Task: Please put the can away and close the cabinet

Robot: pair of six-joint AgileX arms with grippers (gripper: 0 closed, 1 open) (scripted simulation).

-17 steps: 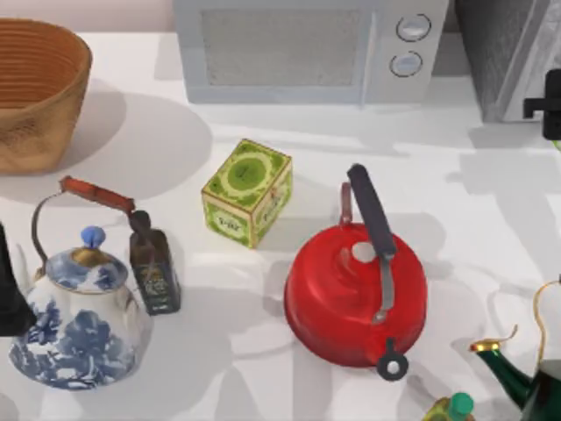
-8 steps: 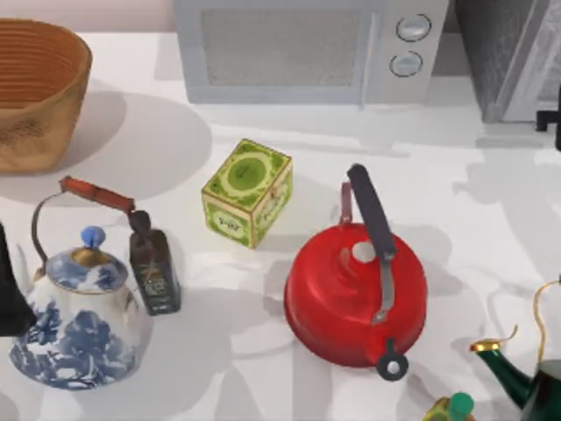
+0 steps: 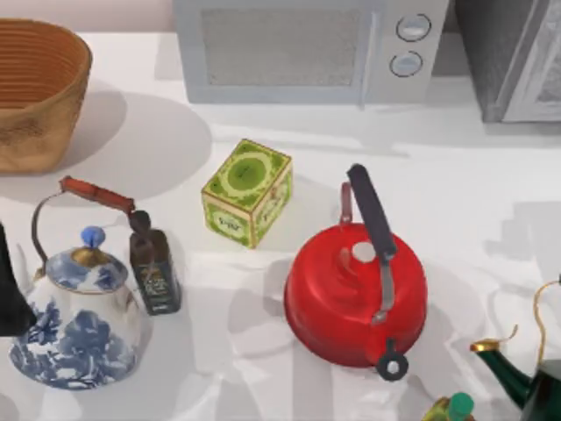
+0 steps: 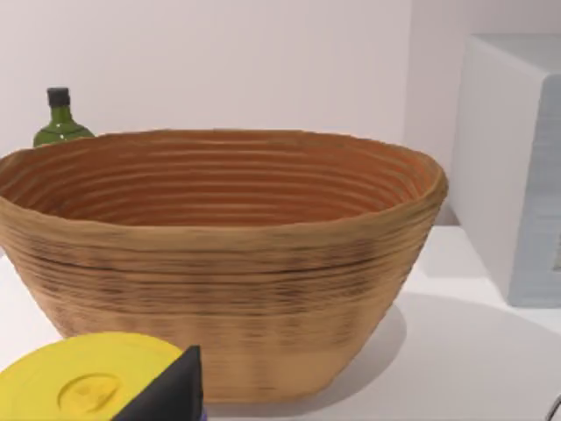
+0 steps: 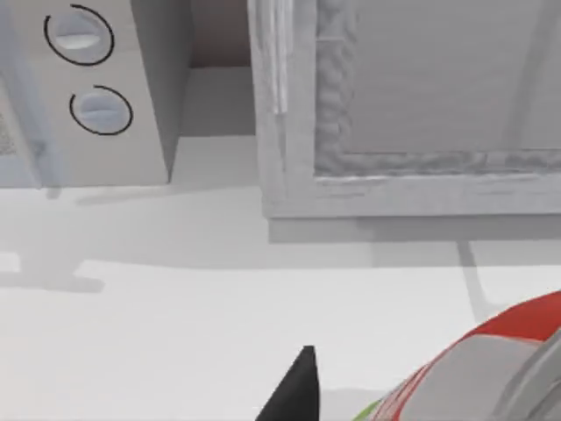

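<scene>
The can (image 5: 491,364), red and white with a lime-green lower part, fills the near corner of the right wrist view, close to the camera and above the white table. My right gripper (image 5: 412,399) is shut on it, with one dark fingertip (image 5: 298,390) beside it. The cabinet (image 3: 491,48) stands at the back right of the table, dark speckled grey, with its light grey framed panel door (image 5: 438,88) straight ahead of the can. I cannot tell whether the door is ajar. My left arm (image 3: 9,294) stays parked at the table's left edge, and a dark part of my left gripper (image 4: 171,395) points at the basket.
A white-grey microwave (image 3: 298,53) stands left of the cabinet. A woven basket (image 3: 35,88) is at the back left. On the table are a green tea tin (image 3: 247,191), a dark bottle (image 3: 154,272), a blue-white teapot (image 3: 79,324), a red kettle (image 3: 355,294) and a green teapot (image 3: 535,381).
The dark right gripper that showed at the top view's right edge, beside the cabinet, has slid out past that edge. Its shadows on the table shifted. The left arm has not moved.
</scene>
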